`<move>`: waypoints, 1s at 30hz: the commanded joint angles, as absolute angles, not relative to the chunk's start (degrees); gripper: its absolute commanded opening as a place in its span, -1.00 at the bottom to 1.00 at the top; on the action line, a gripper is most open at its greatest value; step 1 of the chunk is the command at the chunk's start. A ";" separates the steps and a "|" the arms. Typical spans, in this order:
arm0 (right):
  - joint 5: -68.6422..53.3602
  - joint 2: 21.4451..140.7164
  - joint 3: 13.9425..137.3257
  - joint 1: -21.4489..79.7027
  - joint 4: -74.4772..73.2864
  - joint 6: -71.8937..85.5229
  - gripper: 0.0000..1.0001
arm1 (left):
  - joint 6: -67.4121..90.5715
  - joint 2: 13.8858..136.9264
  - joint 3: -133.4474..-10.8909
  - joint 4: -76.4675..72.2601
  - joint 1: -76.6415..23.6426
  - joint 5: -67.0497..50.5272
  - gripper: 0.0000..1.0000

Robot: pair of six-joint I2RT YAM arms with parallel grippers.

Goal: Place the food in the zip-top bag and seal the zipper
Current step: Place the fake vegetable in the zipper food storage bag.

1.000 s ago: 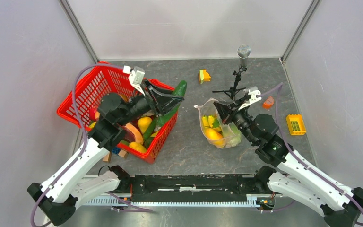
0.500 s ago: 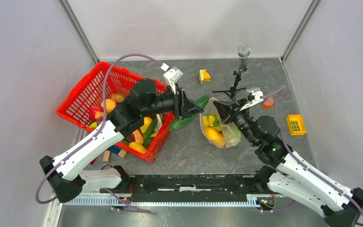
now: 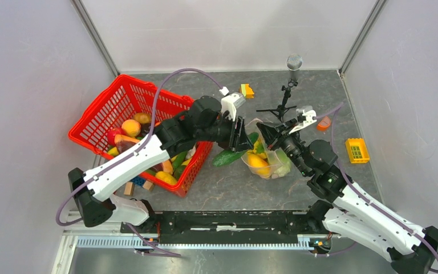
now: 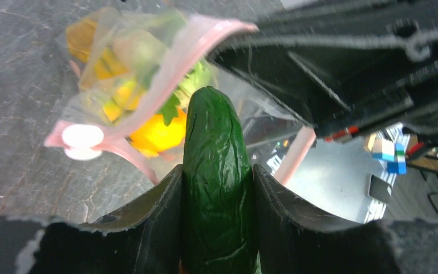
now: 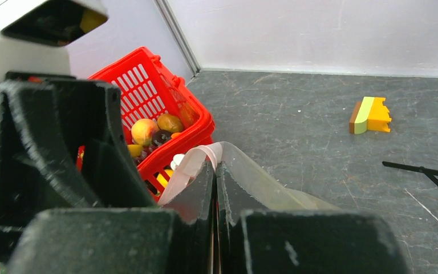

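Zip-top bag (image 4: 91, 74) — clear, crinkled, pink zipper (image 4: 174, 54) parted

Soft, even white light fills the overhead view, with only faint shadows on the floor (image 3: 228, 182). On the left wrist, glare streaks the cucumber (image 4: 217, 188) and the bag (image 4: 131, 63). On the right wrist, the near black fingers (image 5: 194, 217) are blurred and the far floor is crisp.
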State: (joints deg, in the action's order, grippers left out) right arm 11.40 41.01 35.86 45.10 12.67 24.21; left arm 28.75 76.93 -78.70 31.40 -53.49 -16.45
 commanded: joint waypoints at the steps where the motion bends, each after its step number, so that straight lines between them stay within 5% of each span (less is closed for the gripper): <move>1: 8.45 40.87 37.52 45.22 15.10 21.03 -0.88 | 33.44 79.45 -84.78 33.87 -53.53 -8.76 -0.34; 12: 6.86 40.18 37.40 47.20 16.28 18.14 -0.89 | 39.56 89.62 -94.18 38.87 -53.61 -3.14 -0.36; 19: 10.19 40.13 36.01 50.43 19.73 19.98 -0.90 | 45.72 88.21 -89.51 32.74 -53.61 4.34 -0.28; 30: 19.10 39.13 33.73 52.77 21.00 23.35 -0.90 | 49.78 86.68 -86.78 26.59 -53.61 6.81 0.39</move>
